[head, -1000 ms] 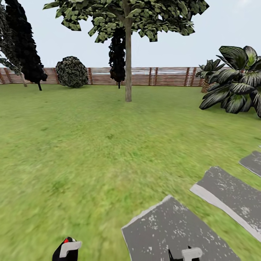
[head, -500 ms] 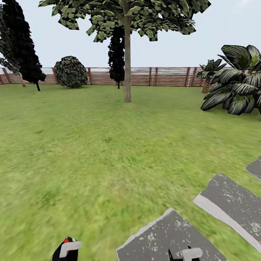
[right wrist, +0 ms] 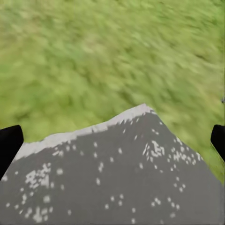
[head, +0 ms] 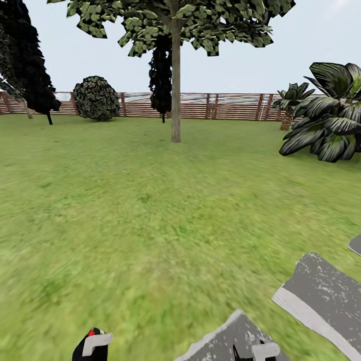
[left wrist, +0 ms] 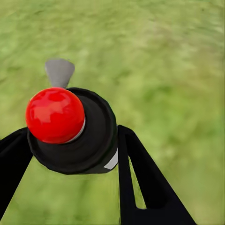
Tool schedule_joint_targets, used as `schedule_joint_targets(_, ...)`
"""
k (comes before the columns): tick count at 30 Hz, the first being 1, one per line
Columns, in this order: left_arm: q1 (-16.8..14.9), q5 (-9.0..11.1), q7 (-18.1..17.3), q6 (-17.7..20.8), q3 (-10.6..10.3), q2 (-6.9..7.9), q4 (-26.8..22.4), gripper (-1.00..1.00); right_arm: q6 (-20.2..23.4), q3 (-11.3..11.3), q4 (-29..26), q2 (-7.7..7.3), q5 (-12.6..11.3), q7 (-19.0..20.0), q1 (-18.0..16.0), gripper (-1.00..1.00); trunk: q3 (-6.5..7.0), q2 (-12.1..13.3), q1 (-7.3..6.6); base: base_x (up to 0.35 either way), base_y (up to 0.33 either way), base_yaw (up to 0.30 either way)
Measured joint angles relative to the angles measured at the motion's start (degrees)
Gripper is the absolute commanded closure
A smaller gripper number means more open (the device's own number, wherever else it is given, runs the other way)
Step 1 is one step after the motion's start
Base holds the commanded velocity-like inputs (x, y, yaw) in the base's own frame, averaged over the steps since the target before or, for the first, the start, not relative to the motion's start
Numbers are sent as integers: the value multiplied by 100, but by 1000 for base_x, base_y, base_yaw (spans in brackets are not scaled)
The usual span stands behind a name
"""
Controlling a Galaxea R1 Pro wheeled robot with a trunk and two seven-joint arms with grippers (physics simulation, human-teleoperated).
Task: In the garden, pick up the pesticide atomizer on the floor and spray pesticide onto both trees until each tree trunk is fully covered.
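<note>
Paving slabs [head: 321,296] slide toward 5 o'clock as I roll across the lawn [head: 150,215]; tree [head: 175,75] at 12. Left gripper [left wrist: 70,140] clasps the atomizer [left wrist: 70,126]; right gripper [right wrist: 112,140] spread wide.

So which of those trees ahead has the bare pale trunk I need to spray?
The tree standing alone mid-lawn, straight ahead: a bare pale trunk under a mottled green crown. The conifers by the fence are near-black.

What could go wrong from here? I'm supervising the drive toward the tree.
The atomizer sits between the left gripper fingers with its red knob exposed; bumps over the paving slabs might loosen it. The tree trunk is far off across the lawn, so spraying now would likely miss.
</note>
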Motion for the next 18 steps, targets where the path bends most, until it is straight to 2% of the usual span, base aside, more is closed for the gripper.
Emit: schedule_joint_targets(18, 0, 5, 0, 0, 6, 9, 5, 100, 0, 0, 6, 0, 8, 0, 0, -100, 0, 0, 0, 339, -72, 0)
